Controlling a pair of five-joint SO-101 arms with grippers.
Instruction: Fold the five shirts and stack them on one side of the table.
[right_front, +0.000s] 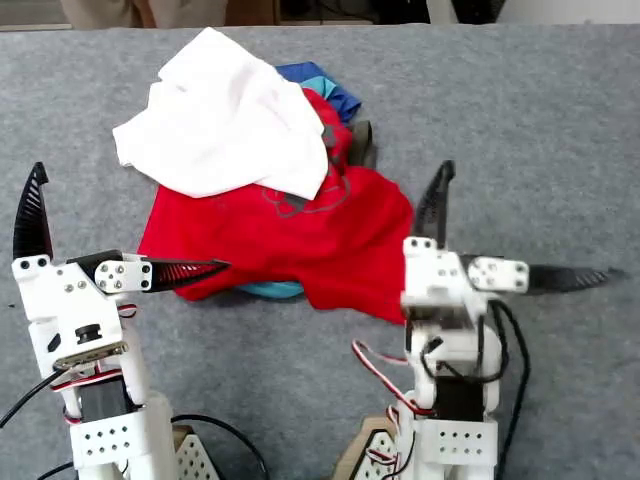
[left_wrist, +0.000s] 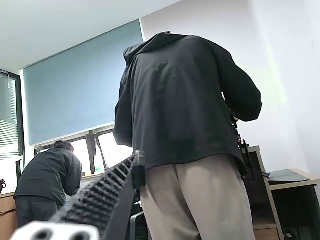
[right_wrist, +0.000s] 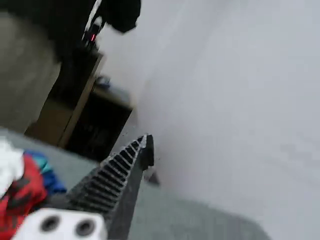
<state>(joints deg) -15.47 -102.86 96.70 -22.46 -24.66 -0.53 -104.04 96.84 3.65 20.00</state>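
Observation:
Several crumpled shirts lie in one heap on the grey table (right_front: 520, 110). A white shirt (right_front: 225, 125) is on top, over a spread red shirt (right_front: 300, 235). A blue shirt (right_front: 325, 88) and a dark one (right_front: 360, 140) peek out at the back, and a teal edge (right_front: 270, 290) shows at the front. My left gripper (right_front: 130, 215) stands open wide just left of the red shirt, holding nothing. My right gripper (right_front: 534, 218) is open wide to the right of the heap, also holding nothing. The right wrist view catches the heap (right_wrist: 20, 192) beside one ribbed finger (right_wrist: 117, 185).
Bare grey table lies to the right of the heap and along the front between the two arm bases. Cables (right_front: 385, 375) trail near the right arm's base. A person (left_wrist: 185, 150) stands beyond the far edge, not touching the shirts.

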